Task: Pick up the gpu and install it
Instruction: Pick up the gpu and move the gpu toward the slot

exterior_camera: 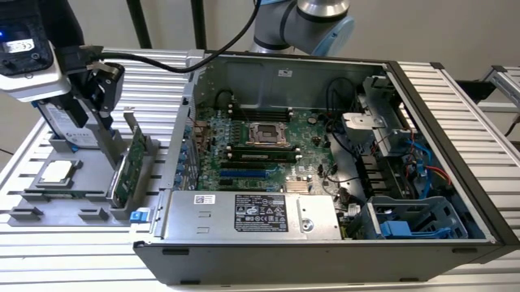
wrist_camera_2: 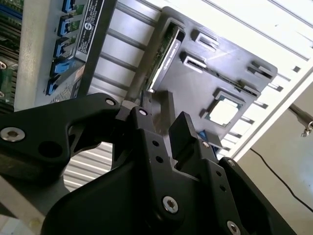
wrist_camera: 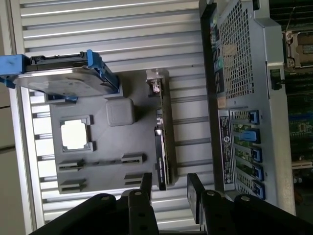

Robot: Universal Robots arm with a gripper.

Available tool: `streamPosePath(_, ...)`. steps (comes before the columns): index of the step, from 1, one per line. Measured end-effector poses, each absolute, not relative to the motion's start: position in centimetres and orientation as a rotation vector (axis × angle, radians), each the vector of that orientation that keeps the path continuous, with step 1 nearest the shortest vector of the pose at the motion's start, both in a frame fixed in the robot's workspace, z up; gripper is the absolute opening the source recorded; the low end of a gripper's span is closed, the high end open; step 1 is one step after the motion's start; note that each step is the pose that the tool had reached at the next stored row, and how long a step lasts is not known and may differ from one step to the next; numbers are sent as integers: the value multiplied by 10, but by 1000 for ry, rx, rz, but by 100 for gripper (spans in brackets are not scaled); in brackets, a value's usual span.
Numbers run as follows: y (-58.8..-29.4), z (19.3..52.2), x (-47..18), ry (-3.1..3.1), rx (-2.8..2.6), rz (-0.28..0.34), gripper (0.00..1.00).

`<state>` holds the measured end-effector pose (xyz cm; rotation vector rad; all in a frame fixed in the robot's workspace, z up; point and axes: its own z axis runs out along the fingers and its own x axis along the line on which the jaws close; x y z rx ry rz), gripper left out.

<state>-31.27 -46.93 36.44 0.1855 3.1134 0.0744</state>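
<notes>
Work stands at the approach to the card. In the exterior view the gripper hangs over the grey tray on the slatted table, to the exterior view's left of the open computer case. The gpu stands on edge in a slot of that tray with its green face showing. It sits just below the gripper, and its long axis runs alongside the case wall.

In the second wrist view the fingers are spread with open space between them, gripping nothing. The gpu shows edge-on beyond them, roughly in line with the gap.

In the first wrist view the gpu is a thin strip in the tray, between the square chip and the case. Its near end falls within the gap between the fingers, closer to the other finger. The opening therefore runs across the card's thickness, not along its length. Whether either finger touches it cannot be told.
</notes>
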Motion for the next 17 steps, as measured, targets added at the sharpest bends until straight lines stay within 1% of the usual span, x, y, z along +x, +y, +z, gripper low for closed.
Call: streamPosePath(17,-469,351,-313,3113,186,74,100)
